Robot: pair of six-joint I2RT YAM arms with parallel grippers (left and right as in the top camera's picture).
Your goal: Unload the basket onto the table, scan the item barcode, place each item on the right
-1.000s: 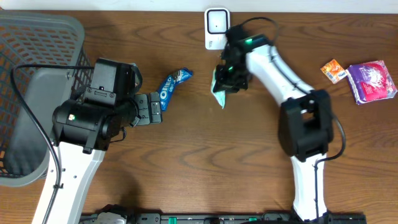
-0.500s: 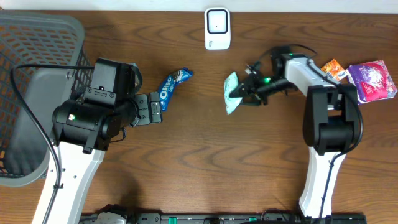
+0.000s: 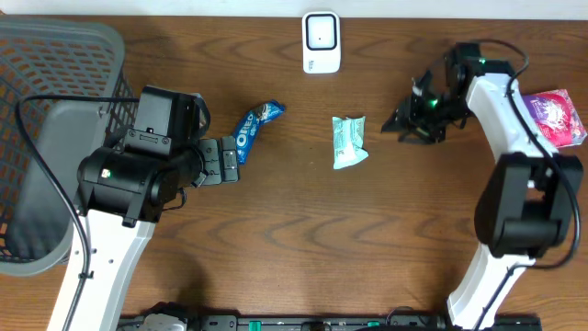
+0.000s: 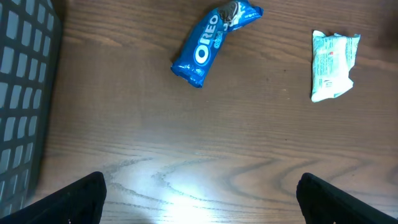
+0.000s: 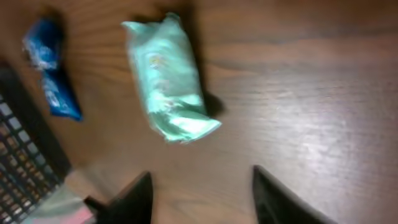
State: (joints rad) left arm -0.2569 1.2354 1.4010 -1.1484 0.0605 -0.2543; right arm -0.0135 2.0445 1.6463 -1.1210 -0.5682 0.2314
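Mint-green packet lying flat, long axis roughly toward scanner, near right gripper, jaws apart and empty. Way closer than left gripper, spread wide too.

White arms, black joints, possibly green light.

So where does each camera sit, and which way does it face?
Overhead: above the table, facing down; shows left gripper and right gripper.
Left wrist: on the left arm, facing down at the Oreo pack; own fingers at bottom corners.
Right wrist: on the right arm, facing down at the green packet; own fingers at bottom.
All three share the Oreo pack and green packet.
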